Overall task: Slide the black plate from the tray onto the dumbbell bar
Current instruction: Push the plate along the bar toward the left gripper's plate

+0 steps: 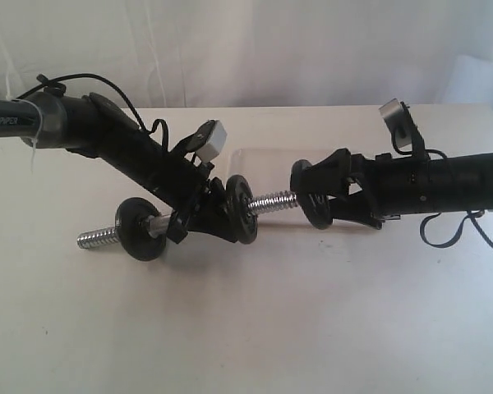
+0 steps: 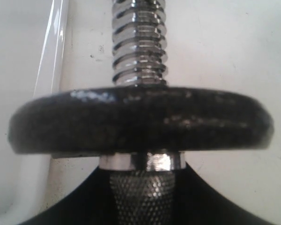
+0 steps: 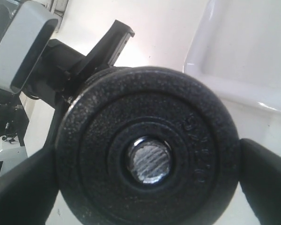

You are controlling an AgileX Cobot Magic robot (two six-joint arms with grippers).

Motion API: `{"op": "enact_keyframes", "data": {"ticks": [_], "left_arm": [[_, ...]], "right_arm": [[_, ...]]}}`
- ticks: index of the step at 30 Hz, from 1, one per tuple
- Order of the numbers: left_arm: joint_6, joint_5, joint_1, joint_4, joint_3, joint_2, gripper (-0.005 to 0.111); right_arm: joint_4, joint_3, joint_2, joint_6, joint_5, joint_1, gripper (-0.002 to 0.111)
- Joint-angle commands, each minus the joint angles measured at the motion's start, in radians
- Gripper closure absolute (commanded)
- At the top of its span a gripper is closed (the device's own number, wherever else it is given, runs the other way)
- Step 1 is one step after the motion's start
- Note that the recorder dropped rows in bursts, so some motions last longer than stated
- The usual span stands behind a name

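Left hand (image 1: pixel 199 222), right hand (image 1: pixel 319 205): both closed

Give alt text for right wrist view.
A round black cast-iron plate fills the frame, clamped between the black fingers of the right tool, with the end of the threaded chrome bar showing in its central hole. Behind it: a corner of the white plastic tray and the other arm.

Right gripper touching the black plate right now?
Touching. In the right wrist view, both fingers of the right gripper press the black plate at opposite rim edges, with no gap visible.
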Motion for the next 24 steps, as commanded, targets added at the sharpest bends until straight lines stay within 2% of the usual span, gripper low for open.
{"op": "enact_keyframes", "data": {"ticks": [1,10,17,24], "left_arm": [[0.087,0.105,-0.023,-0.332,-0.005,-0.021,0.107],[0.119,0.105,-0.009,-0.371,-0.005,-0.021,0.107],[0.153,0.175,0.038,-0.455,-0.005,-0.021,0.107],[0.196,0.206,0.044,-0.544,-0.005,-0.021,0.107]], "right_arm": [[0.102,0.001,-0.011,-0.02,0.06,0.02,0.108],[0.146,0.001,-0.011,-0.07,0.069,0.02,0.108],[0.143,0.001,-0.011,-0.067,0.05,0.02,0.108],[0.172,0.001,-0.011,-0.147,0.114,0.02,0.108]]}}
